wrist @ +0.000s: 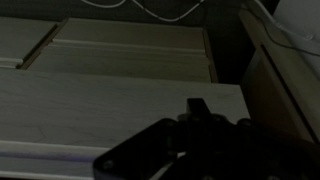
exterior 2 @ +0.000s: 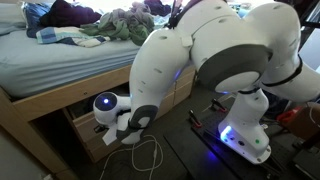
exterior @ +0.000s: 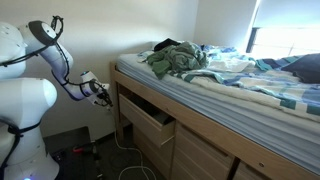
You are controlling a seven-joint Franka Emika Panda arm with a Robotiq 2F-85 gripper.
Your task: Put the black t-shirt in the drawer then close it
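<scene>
A dark garment (exterior: 165,46) lies in the pile of clothes on the bed in both exterior views (exterior 2: 68,13); I cannot tell whether it is the black t-shirt. The wooden drawer (exterior: 150,116) under the bed stands partly pulled out, and it also shows in an exterior view (exterior 2: 84,127). Its inside is only partly hidden. My gripper (exterior: 101,92) hangs low beside the bed's corner, close to the drawer front (wrist: 120,95). In the dark wrist view its fingers (wrist: 197,108) look pressed together, with nothing seen between them.
A green garment (exterior: 180,60) and striped bedding (exterior: 260,85) cover the bed. A white cable (exterior 2: 150,155) loops on the floor in front of the drawer. The robot's base (exterior 2: 245,140) stands close to the bed frame, and a wall is behind the arm.
</scene>
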